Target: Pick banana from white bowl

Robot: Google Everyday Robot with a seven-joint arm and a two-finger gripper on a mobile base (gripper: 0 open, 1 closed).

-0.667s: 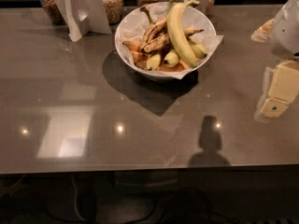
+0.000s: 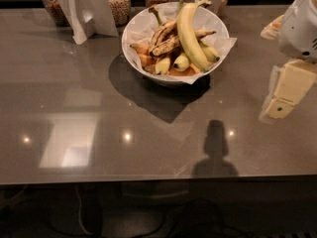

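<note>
Logged a glossy grey table (image 2: 99,133) with the white bowl (image 2: 130,41) set toward the far side, a little right of centre. Saw crumpled paper lining (image 2: 225,43) spilling over the rim on the right.

Found the banana (image 2: 189,33) lying on top of the heap inside the bowl: long, bright yellow, curved, greenish stem pointing at the far rim, lower end down near the front right of the bowl. Noted brown-spotted bananas (image 2: 166,38) just left of it, touching its side, and short yellow bananas (image 2: 181,62) tucked against its lower end. Spotted orange pieces (image 2: 143,58) at the left foot of the heap.

Recorded the gripper (image 2: 275,110) at the right edge of view, well apart from the bowl, cream-coloured, hanging over the table and angled down and to the left beneath a white arm housing (image 2: 302,26). Noted it fully open.

Marked glass jars (image 2: 118,1) of grain along the far edge behind the bowl, with a folded white card (image 2: 84,9) standing in front of the left ones. Saw the dark bowl shadow (image 2: 148,90) thrown forward and to the left on the tabletop.
</note>
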